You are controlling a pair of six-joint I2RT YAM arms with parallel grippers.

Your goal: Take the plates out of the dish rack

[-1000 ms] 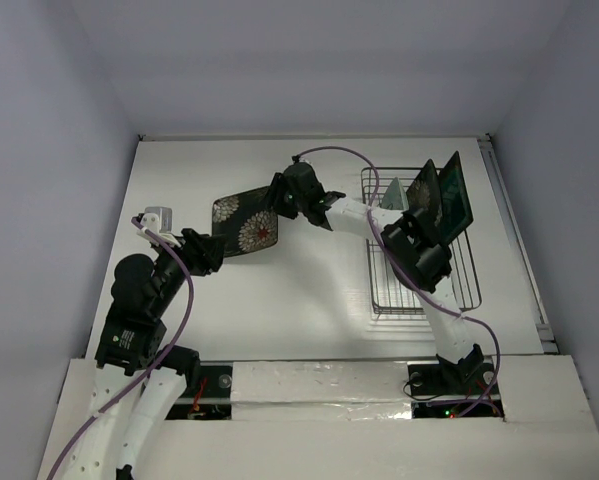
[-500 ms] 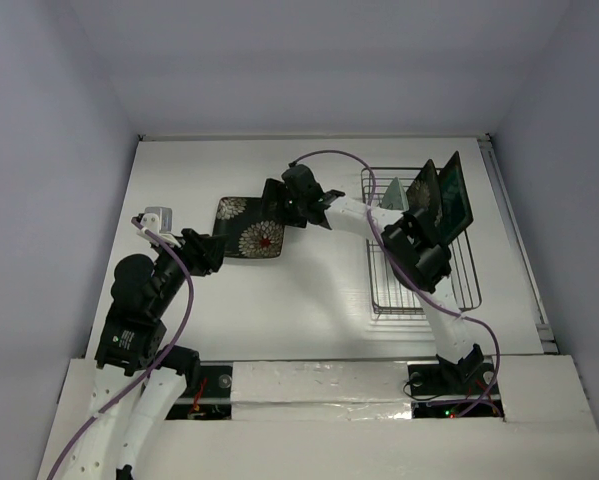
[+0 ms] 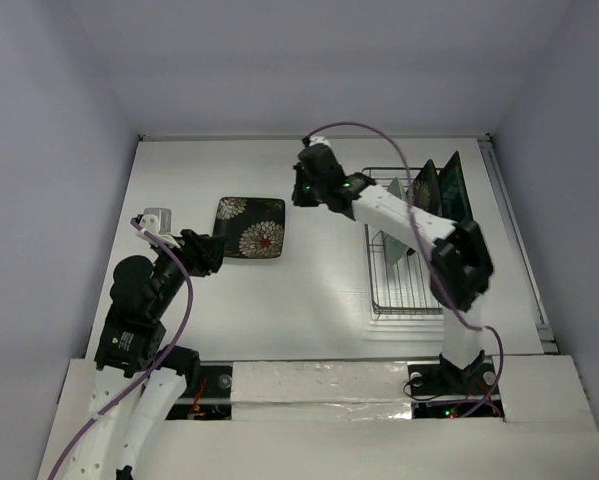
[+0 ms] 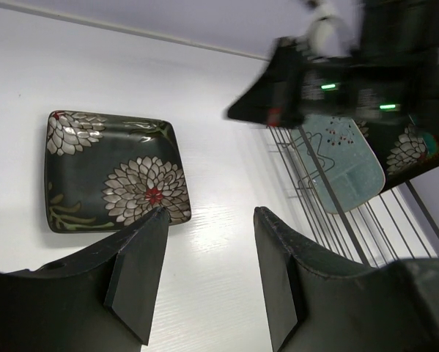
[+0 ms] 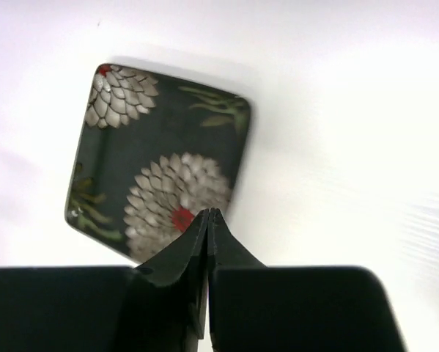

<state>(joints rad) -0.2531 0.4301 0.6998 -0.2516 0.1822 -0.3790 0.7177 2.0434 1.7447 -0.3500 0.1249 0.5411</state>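
We see one dark square plate (image 3: 249, 227), glossy and painted with white-and-red flowers, lying flat on the smooth white table (image 3: 299, 300), well left of the dish rack (image 3: 419, 292), a basket of thin grey wire. Three more stand on edge at the rack's far end: a pale mint-green oblong (image 3: 394, 191), a second flowered square (image 3: 425, 196) and a teal-centred one (image 3: 455, 190). The right gripper (image 5: 208, 220) hangs near the flat plate, its black fingers pressed together on nothing. The left gripper (image 4: 208, 246) is spread wide and empty, by the plate's near edge.
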